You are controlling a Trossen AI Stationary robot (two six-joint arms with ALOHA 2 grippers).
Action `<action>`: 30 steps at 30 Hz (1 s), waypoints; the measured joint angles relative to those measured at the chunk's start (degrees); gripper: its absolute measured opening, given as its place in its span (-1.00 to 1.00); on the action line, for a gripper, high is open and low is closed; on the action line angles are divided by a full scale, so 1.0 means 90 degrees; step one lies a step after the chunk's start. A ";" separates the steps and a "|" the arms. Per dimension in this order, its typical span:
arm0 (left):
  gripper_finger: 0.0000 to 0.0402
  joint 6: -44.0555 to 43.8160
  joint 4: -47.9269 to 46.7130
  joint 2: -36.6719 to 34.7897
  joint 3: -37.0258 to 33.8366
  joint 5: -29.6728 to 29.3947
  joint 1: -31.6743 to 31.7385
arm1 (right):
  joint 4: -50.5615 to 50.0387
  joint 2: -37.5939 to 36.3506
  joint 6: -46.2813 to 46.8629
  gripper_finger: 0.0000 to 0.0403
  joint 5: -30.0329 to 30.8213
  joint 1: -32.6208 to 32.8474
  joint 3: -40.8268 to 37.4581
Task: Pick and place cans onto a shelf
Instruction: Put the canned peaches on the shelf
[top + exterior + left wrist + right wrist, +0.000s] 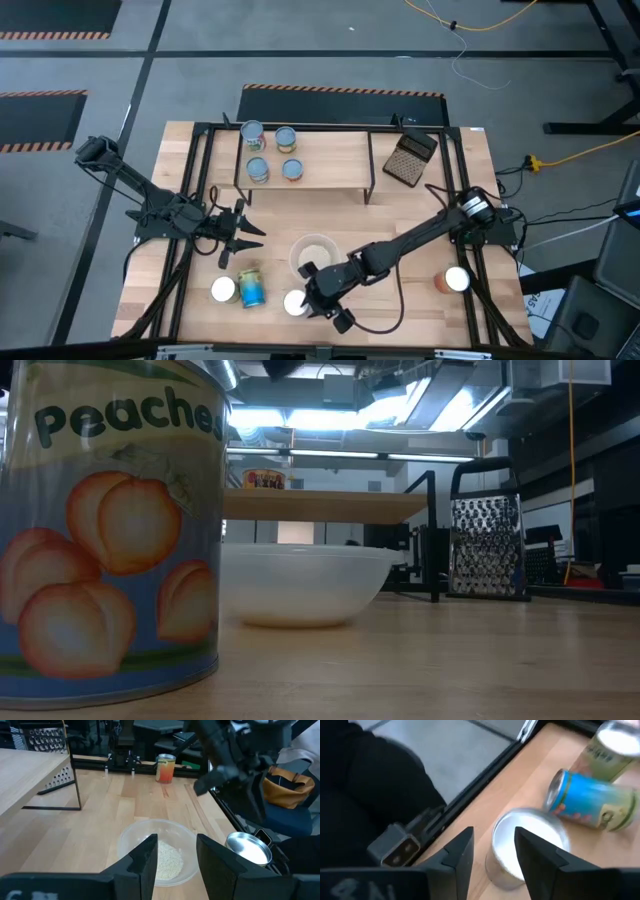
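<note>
The light-wood shelf [330, 160] stands at the table's far side with several cans [258, 170] upright on its left half. On the table near the front edge, a white-topped can [223, 290] stands beside a blue-labelled can [252, 287] lying on its side. Another white-topped can [295, 302] stands by my right gripper [316, 300]. That gripper is open, and in the right wrist view its fingers [462, 855] frame this can's top [530, 837]. An orange-labelled can [455, 280] stands at the right. My left gripper [238, 236] is open and empty, left of the bowl.
A clear bowl of pale grains [312, 255] sits between the two grippers. A dark grater [411, 158] leans by the shelf's right end. A peaches-labelled can [110, 530] stands close before the low camera. Black frame rails [190, 200] run along the table's sides.
</note>
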 joint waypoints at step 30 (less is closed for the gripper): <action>-0.36 0.0000 -0.0046 0.0000 -0.0002 0.0001 -0.0001 | 0.0080 0.0453 -0.0019 -0.67 -0.0001 -0.0027 -0.0015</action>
